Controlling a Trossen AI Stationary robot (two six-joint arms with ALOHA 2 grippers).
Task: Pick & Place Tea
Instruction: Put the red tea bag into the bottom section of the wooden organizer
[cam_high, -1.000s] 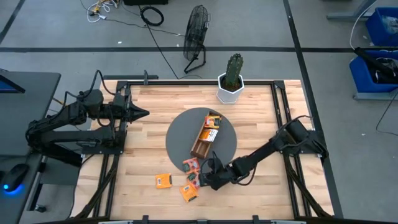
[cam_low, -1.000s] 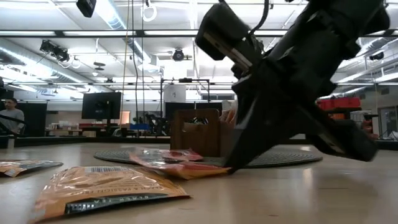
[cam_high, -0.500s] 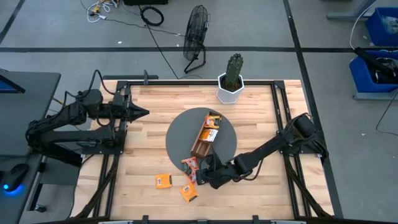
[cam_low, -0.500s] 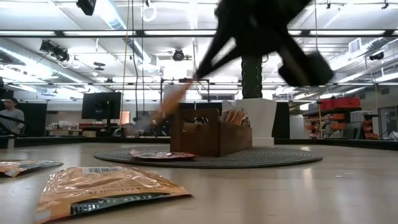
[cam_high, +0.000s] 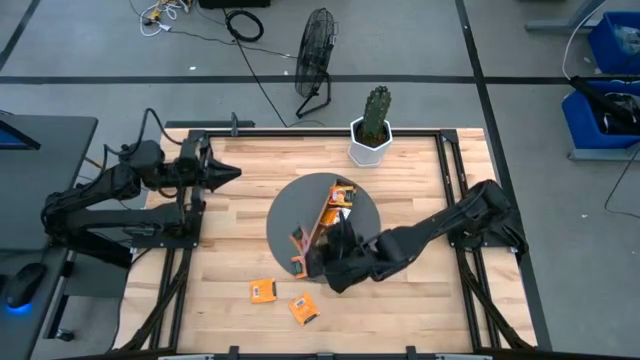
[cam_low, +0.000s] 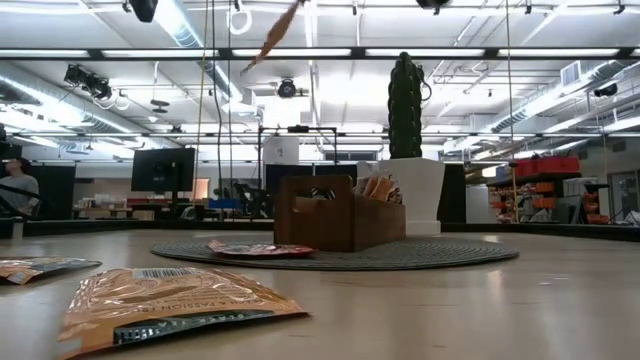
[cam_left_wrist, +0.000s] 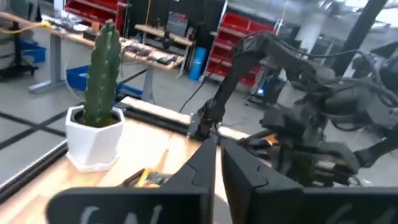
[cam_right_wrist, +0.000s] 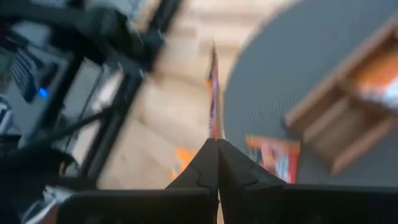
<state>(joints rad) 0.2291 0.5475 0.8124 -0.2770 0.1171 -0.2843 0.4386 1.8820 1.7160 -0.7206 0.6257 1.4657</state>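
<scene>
- The right gripper (cam_high: 305, 252) is raised above the near edge of the round grey mat (cam_high: 285, 215), pinched shut on one orange tea sachet (cam_right_wrist: 213, 87) held edge-on.
- One more sachet (cam_right_wrist: 278, 155) lies on the mat by the wooden tray (cam_high: 325, 225).
- Two sachets (cam_high: 264, 290) lie on the desk (cam_high: 240, 230).
- The left gripper (cam_high: 232, 176) waits at the desk's left edge, fingers together.

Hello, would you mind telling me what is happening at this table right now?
The right gripper is shut on an orange tea sachet, holding it in the air over the round grey mat, beside the wooden tray. Another sachet lies on the mat, two more on the table. The left arm waits at the table's left edge.
</scene>
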